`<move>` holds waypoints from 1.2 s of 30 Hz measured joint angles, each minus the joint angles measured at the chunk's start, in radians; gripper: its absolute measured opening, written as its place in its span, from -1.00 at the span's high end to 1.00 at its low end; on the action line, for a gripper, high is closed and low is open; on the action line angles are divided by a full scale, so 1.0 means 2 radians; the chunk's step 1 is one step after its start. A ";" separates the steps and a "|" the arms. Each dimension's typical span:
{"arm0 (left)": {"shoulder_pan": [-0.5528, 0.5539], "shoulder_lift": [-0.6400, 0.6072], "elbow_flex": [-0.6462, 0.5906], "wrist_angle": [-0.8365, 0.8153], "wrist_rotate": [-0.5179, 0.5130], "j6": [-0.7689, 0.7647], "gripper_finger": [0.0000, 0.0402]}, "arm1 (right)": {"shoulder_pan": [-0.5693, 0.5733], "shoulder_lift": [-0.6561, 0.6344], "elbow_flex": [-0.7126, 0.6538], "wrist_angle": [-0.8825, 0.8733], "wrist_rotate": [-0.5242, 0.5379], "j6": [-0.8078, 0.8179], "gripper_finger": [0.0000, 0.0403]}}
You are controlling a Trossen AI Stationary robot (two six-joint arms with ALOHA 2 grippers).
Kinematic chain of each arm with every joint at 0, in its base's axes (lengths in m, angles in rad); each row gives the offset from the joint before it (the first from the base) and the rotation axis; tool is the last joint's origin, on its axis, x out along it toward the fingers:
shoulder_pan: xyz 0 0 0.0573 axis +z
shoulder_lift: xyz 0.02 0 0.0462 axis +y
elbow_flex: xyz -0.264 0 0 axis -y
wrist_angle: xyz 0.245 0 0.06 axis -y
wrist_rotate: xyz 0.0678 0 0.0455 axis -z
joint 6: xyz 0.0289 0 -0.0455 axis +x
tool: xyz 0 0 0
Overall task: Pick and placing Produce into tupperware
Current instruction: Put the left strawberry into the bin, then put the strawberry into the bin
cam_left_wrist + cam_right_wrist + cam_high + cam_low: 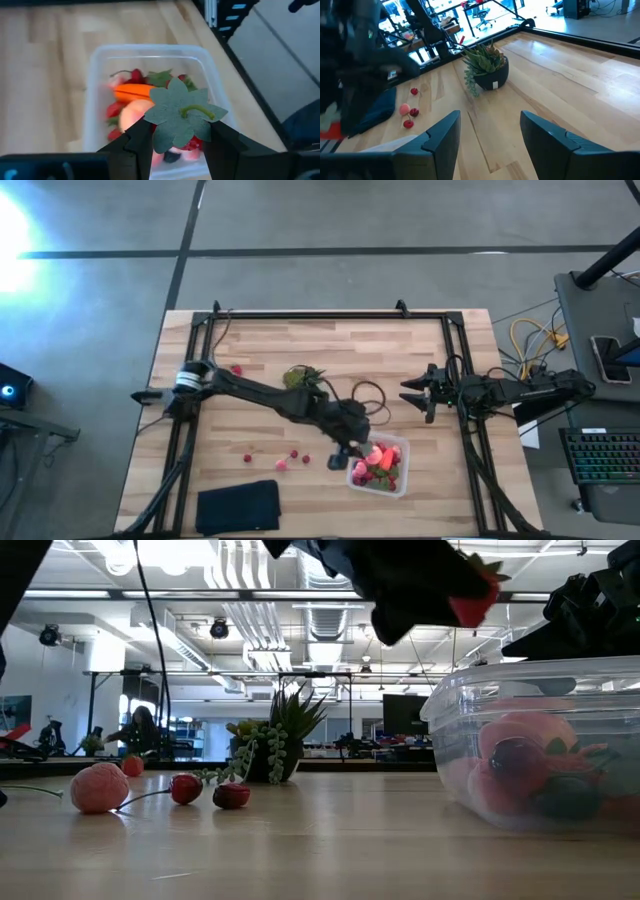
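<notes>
The tupperware (381,465) sat on the tabletop (320,340) near its front edge, right of centre, with produce (132,92) lying inside it. The left gripper (345,452) hung over the box's left rim, a leafy-topped piece (181,116) between its fingers. More pieces (280,463) lay scattered on the tabletop left of the box, one (237,370) nearer the left edge. A potted plant (303,378) stood near the middle. A flat pad (238,506) lay at the front-left corner. The right gripper (417,394) hovered toward the right edge.
</notes>
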 joint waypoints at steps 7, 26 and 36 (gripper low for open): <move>-0.017 0.046 0.017 0.004 0.037 -0.056 0.38 | 0.000 0.000 0.000 0.000 0.000 0.000 0.01; 0.004 -0.046 0.012 -0.159 -0.159 -0.012 -0.52 | 0.000 0.000 0.000 0.000 0.000 0.000 0.01; 0.146 -0.243 -0.120 -0.405 -0.247 -0.090 -0.28 | 0.000 0.000 0.000 0.000 0.000 0.000 0.01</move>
